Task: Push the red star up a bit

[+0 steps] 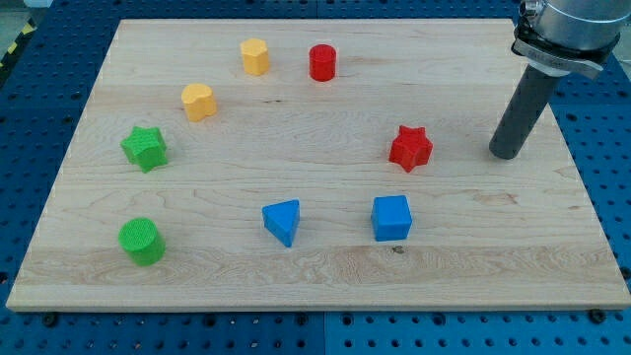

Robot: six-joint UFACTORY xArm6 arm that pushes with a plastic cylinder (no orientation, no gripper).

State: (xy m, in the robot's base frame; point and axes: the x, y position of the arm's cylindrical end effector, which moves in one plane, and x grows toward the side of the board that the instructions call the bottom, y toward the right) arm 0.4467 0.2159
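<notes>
There is no pincer on this arm, so nothing opens, closes or holds: it ends in a dark rod, and my tip (507,155) rests on the table (325,276) with nothing touching it. The red star (411,148) lies to the view's left of my tip, at nearly the same height in the view and clearly apart from it, so by my judgement the push has not begun. What is left is to bring my tip round to the star's lower side, toward the view's bottom, and then drive toward the view's top. The room for that looks good: bare wood lies above the star, with the red cylinder (322,62) well off up and left. Below and left of my tip sits the blue cube (391,218), near enough to the star's underside that the approach should pass between them with care. The blue triangular block (282,221) lies further left. The table's right edge runs close beside my tip, but the star is well clear of every edge.
</notes>
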